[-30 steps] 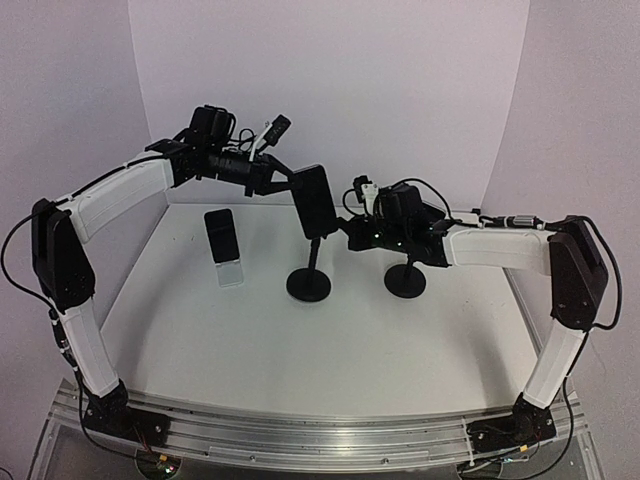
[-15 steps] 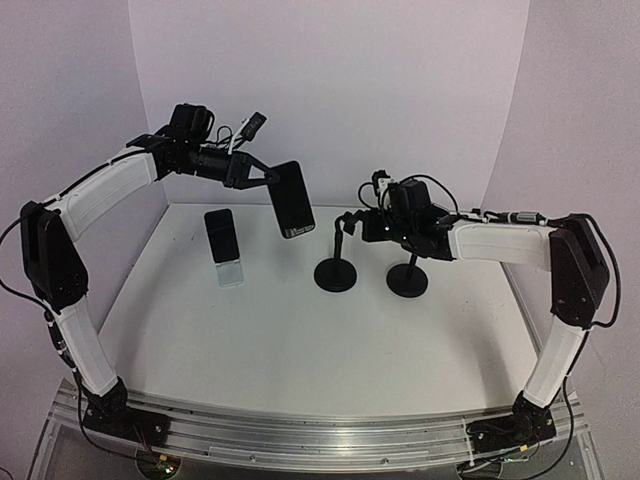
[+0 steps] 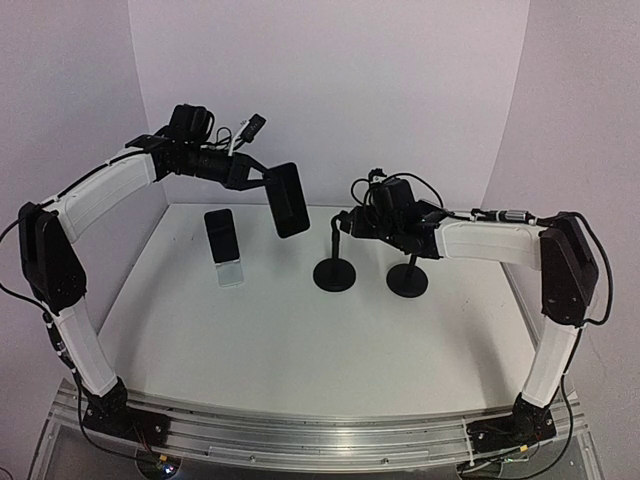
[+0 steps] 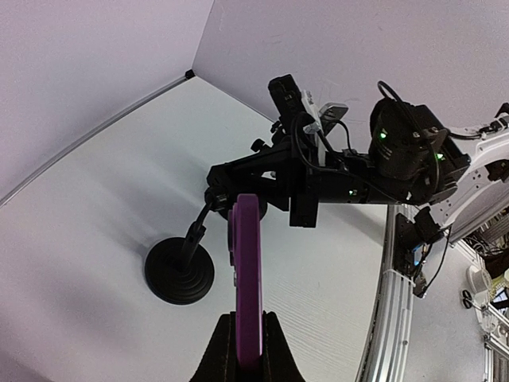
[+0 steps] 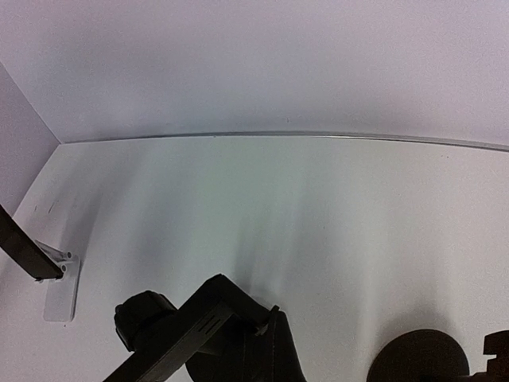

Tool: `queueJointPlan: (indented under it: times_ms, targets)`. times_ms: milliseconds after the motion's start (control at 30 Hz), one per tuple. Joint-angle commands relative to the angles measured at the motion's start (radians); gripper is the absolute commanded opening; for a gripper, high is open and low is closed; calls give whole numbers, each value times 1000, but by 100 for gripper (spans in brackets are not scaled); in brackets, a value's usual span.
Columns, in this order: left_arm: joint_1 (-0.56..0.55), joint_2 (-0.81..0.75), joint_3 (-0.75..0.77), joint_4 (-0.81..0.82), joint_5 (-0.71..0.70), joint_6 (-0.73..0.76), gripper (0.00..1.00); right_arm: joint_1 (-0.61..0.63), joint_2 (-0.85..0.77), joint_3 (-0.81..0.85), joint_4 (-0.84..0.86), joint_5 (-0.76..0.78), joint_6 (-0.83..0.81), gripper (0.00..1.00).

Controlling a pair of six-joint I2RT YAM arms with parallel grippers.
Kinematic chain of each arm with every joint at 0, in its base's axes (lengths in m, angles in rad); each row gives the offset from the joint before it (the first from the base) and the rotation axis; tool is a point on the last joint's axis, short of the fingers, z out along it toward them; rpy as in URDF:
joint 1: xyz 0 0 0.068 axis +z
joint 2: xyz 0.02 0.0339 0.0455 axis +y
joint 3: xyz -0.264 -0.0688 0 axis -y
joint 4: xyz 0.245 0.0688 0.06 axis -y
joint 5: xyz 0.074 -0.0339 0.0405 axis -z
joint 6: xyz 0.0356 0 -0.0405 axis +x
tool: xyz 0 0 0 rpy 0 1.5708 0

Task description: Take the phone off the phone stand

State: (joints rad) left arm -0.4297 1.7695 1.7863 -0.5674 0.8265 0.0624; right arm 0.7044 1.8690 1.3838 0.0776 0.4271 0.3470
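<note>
The left gripper [image 3: 268, 181] pinches the purple-edged phone [image 3: 288, 200] by one end and holds it in the air, up and left of the phone stand [image 3: 335, 272]. The right gripper [image 3: 345, 222] is clamped on that stand's head. A second stand [image 3: 407, 280] sits just beside it. The near part of the table [image 3: 300, 350] is bare.

You see the purple-cased phone [image 4: 245, 270] edge-on, clamped between the fingers of the left gripper [image 4: 246, 320] and free of the stand. Just left of it, the black round-based phone stand [image 4: 180, 274] rests on the white surface [image 4: 95, 207], its top pinched by the right gripper [image 4: 219, 193].
</note>
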Motion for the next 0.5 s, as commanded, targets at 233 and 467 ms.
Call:
queueJointPlan:
  times_ms: [233,467]
  targets:
    - [6,-86,-11,27,-55,35,0,65,59,111,-2,159,148,0]
    - [6,-91,-24,29,-55,51,0,67,55,78,-1,150,198,0]
